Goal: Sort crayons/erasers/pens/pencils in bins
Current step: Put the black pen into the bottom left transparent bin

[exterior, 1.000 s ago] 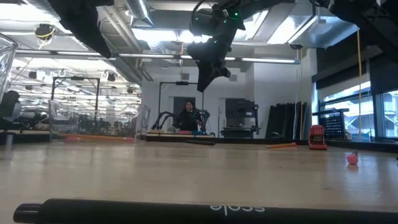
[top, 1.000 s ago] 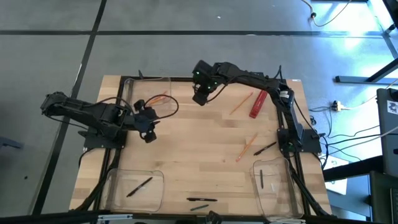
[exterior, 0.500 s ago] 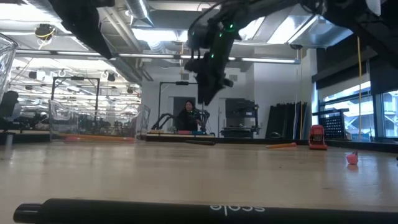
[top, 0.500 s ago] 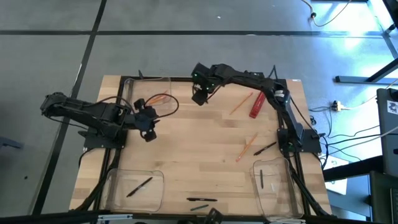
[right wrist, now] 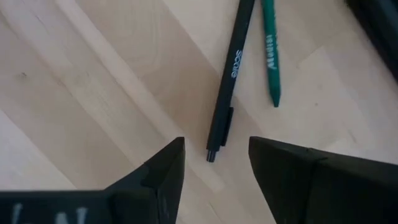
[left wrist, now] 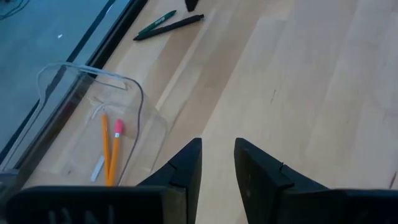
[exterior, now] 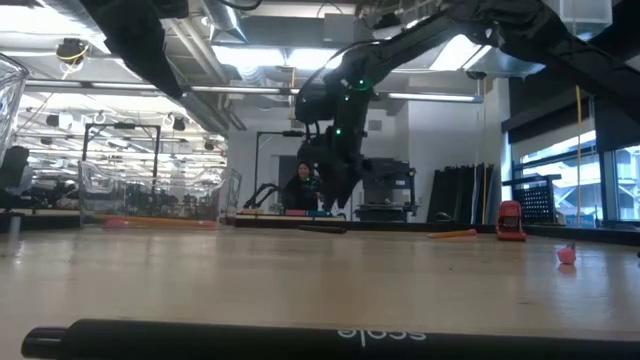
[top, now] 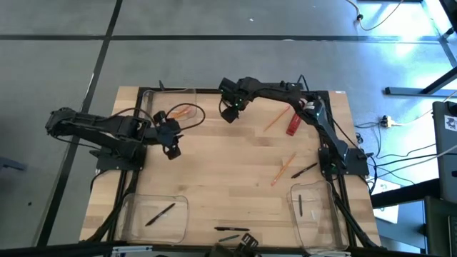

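Observation:
My right gripper (top: 228, 114) is open and empty, low over the table's far middle, right of the far-left bin (top: 168, 107); it also shows in the low view (exterior: 335, 200). Its wrist view (right wrist: 216, 162) looks past the fingers at a black pen (right wrist: 230, 74) and a green pen (right wrist: 268, 50) lying flat on the wood. My left gripper (top: 173, 150) is narrowly open and empty beside the far-left bin (left wrist: 93, 124), in which two orange pencils (left wrist: 109, 152) lie. Two pens (top: 232, 230) lie near the front edge.
A near-left bin (top: 153, 214) and a near-right bin (top: 310, 210) each hold a black pen. Two orange pencils (top: 277, 118) (top: 284, 168), a thick red cylinder (top: 296, 121) and a black pen (top: 305, 170) lie loose at the right. A person (exterior: 303, 188) sits beyond the table.
My right gripper has gone down toward the table top and a little toward the far-left bin, its arm stretching out farther. It has opened wider and is empty.

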You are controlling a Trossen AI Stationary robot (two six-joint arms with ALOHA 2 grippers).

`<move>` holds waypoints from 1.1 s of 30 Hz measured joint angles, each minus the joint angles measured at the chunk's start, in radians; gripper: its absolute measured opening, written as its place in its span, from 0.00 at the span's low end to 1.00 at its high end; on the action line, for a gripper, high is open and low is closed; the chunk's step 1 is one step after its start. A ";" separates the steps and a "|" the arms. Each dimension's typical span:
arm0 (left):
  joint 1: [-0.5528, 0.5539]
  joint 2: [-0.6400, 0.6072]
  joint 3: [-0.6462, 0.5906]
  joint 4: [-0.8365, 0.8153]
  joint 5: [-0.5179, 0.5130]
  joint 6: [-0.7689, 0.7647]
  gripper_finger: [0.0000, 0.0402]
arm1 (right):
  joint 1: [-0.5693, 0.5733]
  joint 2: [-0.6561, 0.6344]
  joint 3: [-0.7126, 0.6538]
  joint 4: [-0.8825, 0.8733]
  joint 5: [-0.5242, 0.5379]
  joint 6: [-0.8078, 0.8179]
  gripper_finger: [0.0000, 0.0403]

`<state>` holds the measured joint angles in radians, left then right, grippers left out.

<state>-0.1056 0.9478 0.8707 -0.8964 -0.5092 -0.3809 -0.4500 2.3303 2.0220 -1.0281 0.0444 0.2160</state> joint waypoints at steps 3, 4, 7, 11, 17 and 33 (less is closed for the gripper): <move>0.011 0.000 0.000 0.000 0.001 0.000 0.22 | 0.000 0.014 0.000 -0.006 -0.001 0.002 0.45; 0.014 0.000 0.000 0.000 0.001 0.000 0.22 | 0.000 0.016 0.000 -0.006 -0.002 0.011 0.45; 0.024 0.000 0.000 0.000 0.004 0.001 0.22 | 0.000 0.031 0.000 -0.005 -0.001 0.014 0.45; 0.035 0.000 0.000 0.000 0.004 0.001 0.22 | 0.000 0.051 0.000 -0.004 -0.001 0.012 0.45; 0.036 0.000 0.000 0.000 0.004 0.001 0.22 | 0.000 0.067 0.000 0.008 -0.002 -0.034 0.45; 0.036 0.000 0.000 0.000 0.004 0.026 0.22 | -0.010 0.098 0.003 0.017 -0.043 -0.091 0.45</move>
<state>-0.0692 0.9478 0.8707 -0.8967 -0.5053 -0.3549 -0.4603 2.4279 2.0247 -1.0107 0.0013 0.1253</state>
